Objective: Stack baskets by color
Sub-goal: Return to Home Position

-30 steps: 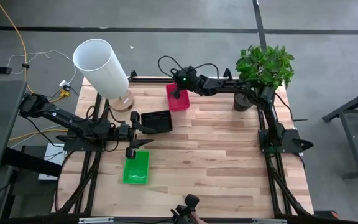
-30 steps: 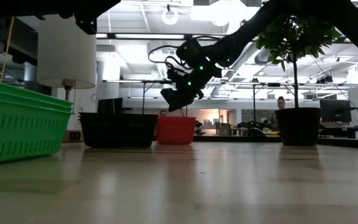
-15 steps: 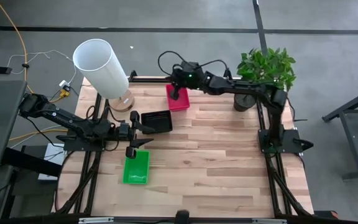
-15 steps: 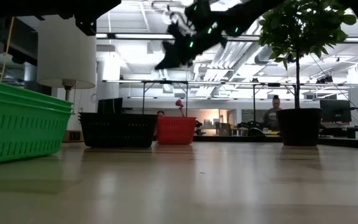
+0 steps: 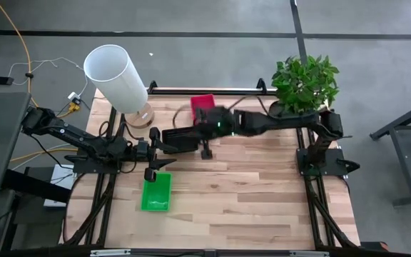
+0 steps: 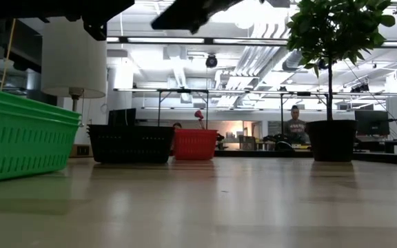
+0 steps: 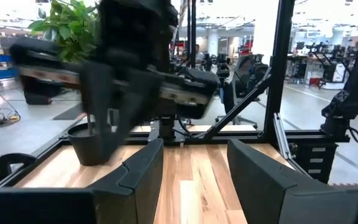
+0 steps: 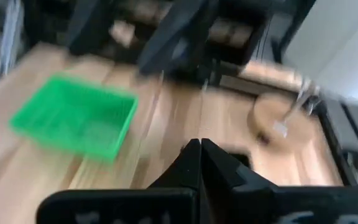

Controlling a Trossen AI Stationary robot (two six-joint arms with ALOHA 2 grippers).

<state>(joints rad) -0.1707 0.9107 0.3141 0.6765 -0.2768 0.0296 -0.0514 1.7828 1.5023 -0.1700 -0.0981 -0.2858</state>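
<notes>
Three baskets rest on their bottoms on the wooden table: a green one near the left front, a black one in the middle left, and a red one at the far edge. In the low view they show as green, black and red. My right gripper hovers shut and empty just right of the black basket, its fingers together, with the green basket ahead. My left gripper waits open by the black basket's left side, fingers level.
A tall white cylinder lamp on a round wooden base stands at the far left corner. A potted plant in a black pot stands at the far right. The right arm crosses in front of the left gripper. People show in the room behind.
My right gripper has risen from over the red basket and swung toward the table's near edge, ending beside the black basket; it has turned on the way and stayed shut. The red basket stays where it was on the table.
</notes>
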